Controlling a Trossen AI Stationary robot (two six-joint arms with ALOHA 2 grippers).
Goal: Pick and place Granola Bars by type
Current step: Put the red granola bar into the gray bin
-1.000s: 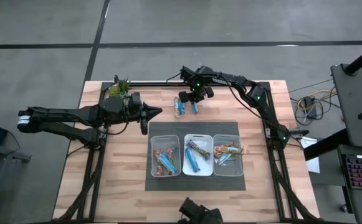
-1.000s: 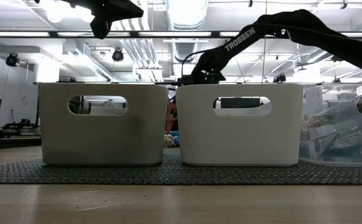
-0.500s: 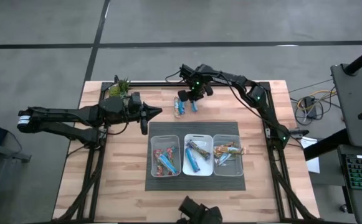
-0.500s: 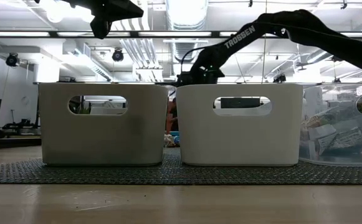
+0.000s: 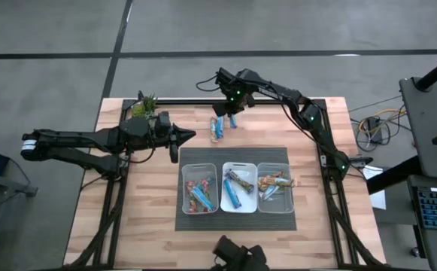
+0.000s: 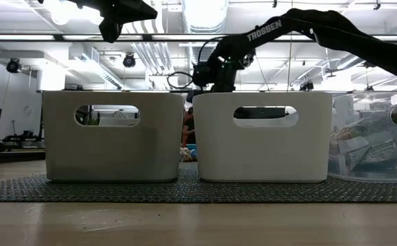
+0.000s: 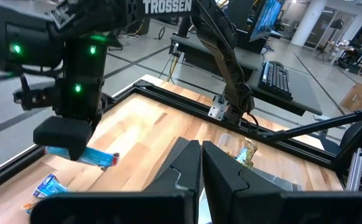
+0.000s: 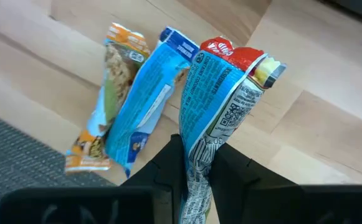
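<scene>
The right end effector (image 8: 196, 163) pinches a blue bar with a red end (image 8: 221, 106), lifted above the bench (image 5: 150, 218) near its far edge. Two bars (image 5: 216, 129) lie on bare wood just beside it, between the far rail and the mat. The left end effector (image 5: 190, 135), pressed together, hovers left of the three bins (image 5: 238, 205), which hold sorted bars.

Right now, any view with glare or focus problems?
Low view: ceiling lights blow out and backlight the arms into silhouettes. Right wrist view: the held bar is sharp, the end effector a dark blur. High view: even light.
</scene>
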